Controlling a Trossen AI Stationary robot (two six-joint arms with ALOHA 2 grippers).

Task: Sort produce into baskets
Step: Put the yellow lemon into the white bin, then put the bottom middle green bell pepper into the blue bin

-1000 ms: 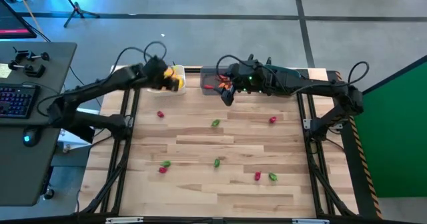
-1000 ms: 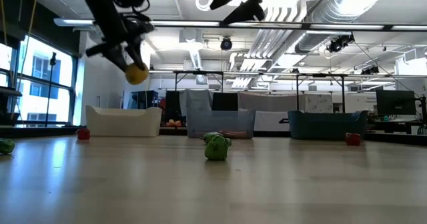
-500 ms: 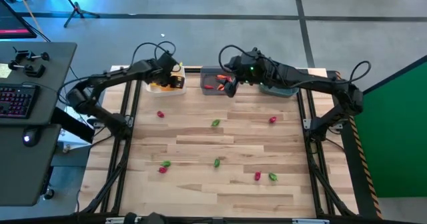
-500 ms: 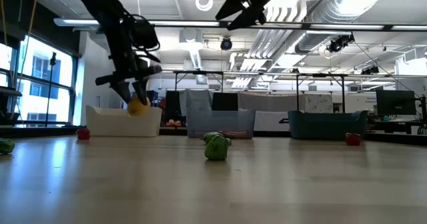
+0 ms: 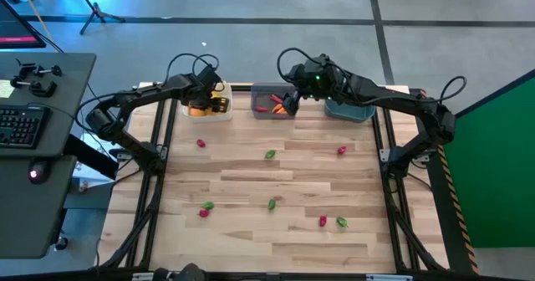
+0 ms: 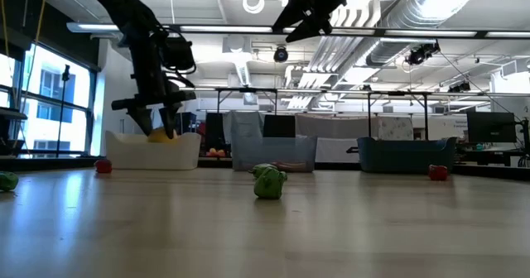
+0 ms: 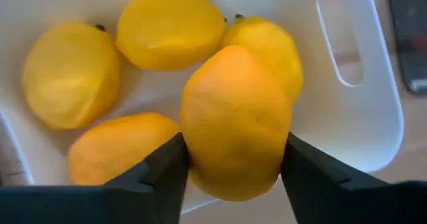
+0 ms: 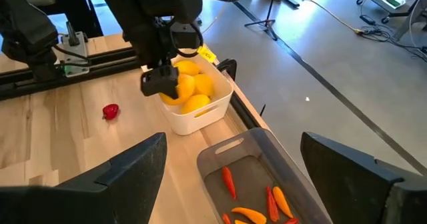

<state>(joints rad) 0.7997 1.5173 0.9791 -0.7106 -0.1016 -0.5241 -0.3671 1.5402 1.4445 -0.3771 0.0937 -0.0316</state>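
— Yellow-orange round toy fruit [image 7: 235, 121] sits between the left gripper [image 7: 230, 174] fingers, over the white plastic basket [image 5: 206, 109] at the wooden bench's [image 5: 276, 227] far edge; whether they clamp it, I cannot tell.

— And the right gripper [image 8: 230, 164]?

— Spread wide, empty, above the translucent grey basket [image 5: 269, 105] holding slim orange-red chili peppers [image 8: 250, 214]. Red and green bits [image 5: 270, 155] lie scattered on the bench

A grey floor [image 5: 251, 30] surrounds the wooden table [image 5: 251, 231]; a desk [image 5: 33, 147] holds a keyboard [image 5: 18, 126].
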